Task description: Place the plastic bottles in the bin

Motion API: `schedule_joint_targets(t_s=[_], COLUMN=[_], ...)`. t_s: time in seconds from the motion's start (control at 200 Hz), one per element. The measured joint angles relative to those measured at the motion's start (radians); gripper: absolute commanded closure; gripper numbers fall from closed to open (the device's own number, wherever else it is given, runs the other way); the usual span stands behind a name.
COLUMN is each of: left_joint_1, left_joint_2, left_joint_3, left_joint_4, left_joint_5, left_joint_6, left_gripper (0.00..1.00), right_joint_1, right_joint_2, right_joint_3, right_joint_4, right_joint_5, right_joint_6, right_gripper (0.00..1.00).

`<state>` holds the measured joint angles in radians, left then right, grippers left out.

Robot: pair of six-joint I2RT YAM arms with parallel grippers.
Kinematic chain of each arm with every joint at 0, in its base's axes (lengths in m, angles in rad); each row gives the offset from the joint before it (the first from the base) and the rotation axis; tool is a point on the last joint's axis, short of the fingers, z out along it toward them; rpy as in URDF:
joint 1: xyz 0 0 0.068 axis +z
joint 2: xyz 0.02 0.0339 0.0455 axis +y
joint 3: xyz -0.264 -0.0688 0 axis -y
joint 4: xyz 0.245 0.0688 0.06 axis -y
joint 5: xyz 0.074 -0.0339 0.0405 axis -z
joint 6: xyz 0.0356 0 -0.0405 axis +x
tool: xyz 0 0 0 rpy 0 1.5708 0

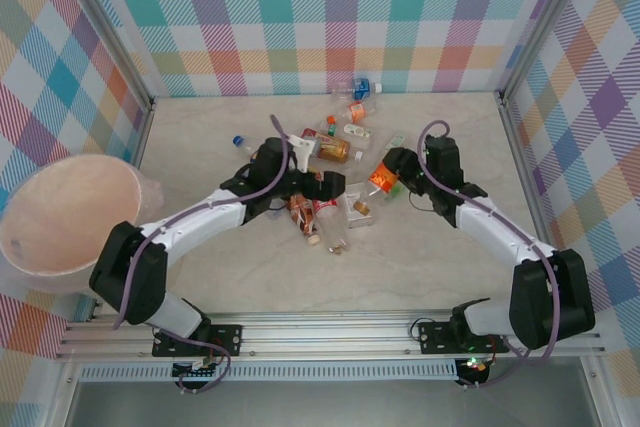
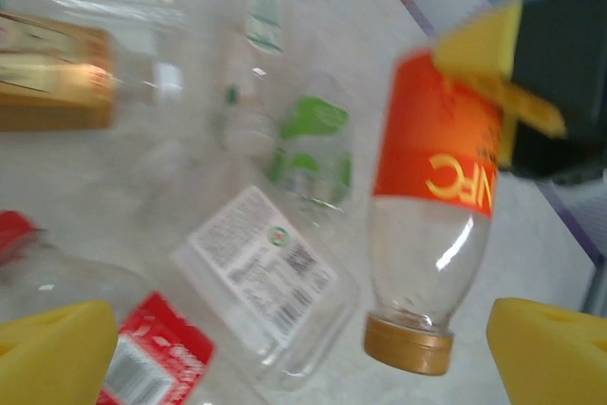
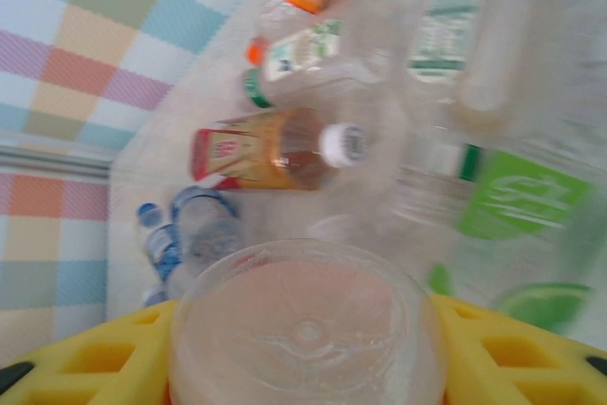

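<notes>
**Right gripper clamps orange bottle, left one open over the pile**

Bin sits far left of both grippers, well apart from the pile. Left arm reaches forward and right, held high. Left gripper is spread wide above the bottles, with the red-label bottle and white-label bottle just under its pads. Right arm bends in toward centre. Right gripper is closed on the base end of the orange bottle, whose gold cap points at the left gripper. Green-label bottle lies between them, brown bottle beyond.
</notes>
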<state>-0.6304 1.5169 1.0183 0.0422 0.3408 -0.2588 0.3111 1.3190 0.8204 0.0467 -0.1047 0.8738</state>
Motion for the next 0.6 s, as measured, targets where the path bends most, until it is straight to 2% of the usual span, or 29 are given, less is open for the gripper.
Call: schedule_joint_targets(t_s=[0.165, 0.34, 0.405, 0.545, 0.605], left_joint_1=[-0.05, -0.063, -0.063, -0.063, -0.066], left_joint_2=[0.09, 0.154, 0.181, 0.216, 0.219], left_joint_3=[0.089, 0.16, 0.183, 0.195, 0.195], left_joint_4=[-0.029, -0.037, -0.037, -0.032, -0.024], left_joint_5=[0.045, 0.052, 0.066, 0.091, 0.109], left_joint_6=[0.041, 0.05, 0.051, 0.05, 0.047], left_gripper=[0.0, 0.0, 0.08, 0.35, 0.42], right_joint_1=[0.045, 0.081, 0.088, 0.093, 0.093], right_joint_2=[0.034, 0.06, 0.07, 0.08, 0.081], right_joint_3=[0.056, 0.08, 0.093, 0.12, 0.124], right_joint_4=[0.045, 0.065, 0.066, 0.066, 0.066], right_joint_5=[-0.025, -0.062, -0.08, -0.111, -0.118], right_joint_6=[0.0, 0.0, 0.0, 0.001, 0.0], right_gripper=[0.51, 0.51, 0.5, 0.49, 0.48])
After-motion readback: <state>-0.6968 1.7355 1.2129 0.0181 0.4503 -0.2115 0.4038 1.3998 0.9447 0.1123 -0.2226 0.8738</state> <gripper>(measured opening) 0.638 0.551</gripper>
